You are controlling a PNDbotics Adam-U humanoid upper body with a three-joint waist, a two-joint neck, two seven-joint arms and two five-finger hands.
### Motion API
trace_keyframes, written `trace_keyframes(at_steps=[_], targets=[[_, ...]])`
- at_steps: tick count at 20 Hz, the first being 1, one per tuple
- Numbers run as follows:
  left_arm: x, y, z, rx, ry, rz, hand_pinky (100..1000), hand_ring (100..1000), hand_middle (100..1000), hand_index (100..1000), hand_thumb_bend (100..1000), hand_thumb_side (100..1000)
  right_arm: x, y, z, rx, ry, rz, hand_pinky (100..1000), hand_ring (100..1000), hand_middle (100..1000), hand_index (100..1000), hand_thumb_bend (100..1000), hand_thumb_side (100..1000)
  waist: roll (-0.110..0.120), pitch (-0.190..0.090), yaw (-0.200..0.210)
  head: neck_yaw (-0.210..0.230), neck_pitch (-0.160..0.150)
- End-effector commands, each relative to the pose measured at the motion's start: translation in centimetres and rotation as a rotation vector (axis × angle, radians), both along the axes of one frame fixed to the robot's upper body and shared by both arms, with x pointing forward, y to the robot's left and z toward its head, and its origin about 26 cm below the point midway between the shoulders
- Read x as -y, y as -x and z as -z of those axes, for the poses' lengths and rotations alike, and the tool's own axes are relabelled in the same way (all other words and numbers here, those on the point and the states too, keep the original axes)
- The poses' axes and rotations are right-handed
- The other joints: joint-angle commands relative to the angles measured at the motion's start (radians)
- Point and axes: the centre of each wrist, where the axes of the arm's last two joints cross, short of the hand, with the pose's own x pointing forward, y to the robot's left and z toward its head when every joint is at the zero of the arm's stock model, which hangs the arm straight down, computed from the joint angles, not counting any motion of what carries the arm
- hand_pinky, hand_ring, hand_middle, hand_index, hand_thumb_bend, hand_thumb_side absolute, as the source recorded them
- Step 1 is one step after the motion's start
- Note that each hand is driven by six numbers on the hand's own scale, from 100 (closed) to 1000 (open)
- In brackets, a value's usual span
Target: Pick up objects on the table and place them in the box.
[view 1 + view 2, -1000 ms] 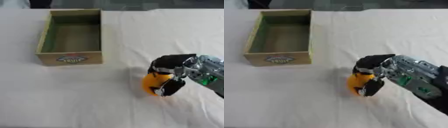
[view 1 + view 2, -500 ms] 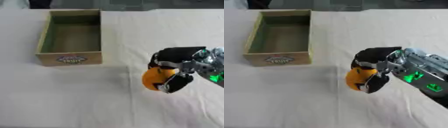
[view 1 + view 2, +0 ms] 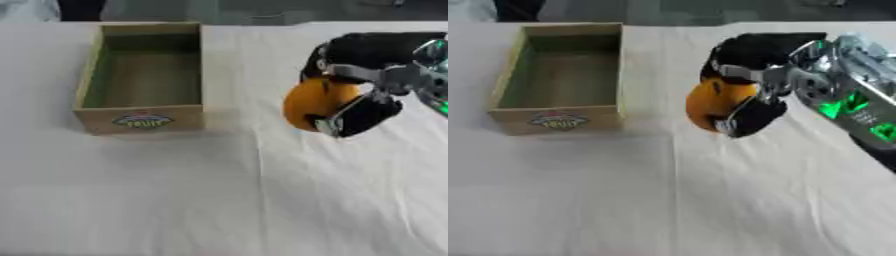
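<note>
Right hand (image 3: 363, 75) curled around an orange fruit (image 3: 313, 102), wooden box (image 3: 144, 116) to its left, white tablecloth (image 3: 219, 200) beneath

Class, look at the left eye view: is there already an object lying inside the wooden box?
No: the wooden box shows only its bare floor, and the orange fruit is in the right hand, off to the box's right.
</note>
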Motion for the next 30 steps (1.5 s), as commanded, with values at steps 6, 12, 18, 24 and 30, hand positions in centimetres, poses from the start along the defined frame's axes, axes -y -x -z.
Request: trace_keyframes(at_steps=[6,12,18,24,30], targets=[[0.3,0.2,-0.8,0.019,-0.016,0.029,746,703,700,877,100,913,-2.8,0.0,-4.3,0.13,-0.092,0.076,691,763,517,626,100,249,0.001,-0.022,0.025,-0.034,-0.01],[0.8,0.1,-1.0,0.022,-0.016,0.054,746,703,700,877,100,913,-6.0,-2.0,-6.5,0.209,-0.162,0.084,693,754,508,621,100,249,-0.001,-0.013,0.049,-0.066,-0.022],[1.2,-0.1,-1.3,0.034,-0.017,0.081,746,703,700,877,100,912,-9.0,-4.2,-7.1,0.262,-0.249,0.115,692,735,492,619,100,245,-0.003,-0.004,0.082,-0.105,-0.035],[2.0,-0.3,-1.9,0.055,-0.017,0.121,746,703,700,877,100,911,-12.0,-6.6,-6.4,0.291,-0.34,0.17,692,725,491,625,100,245,-0.006,0.016,0.125,-0.15,-0.05],[2.6,-0.4,-2.5,0.076,-0.013,0.154,746,703,700,877,100,912,-15.9,-8.3,-4.6,0.315,-0.356,0.177,690,720,487,622,100,246,-0.009,0.035,0.156,-0.179,-0.057]])
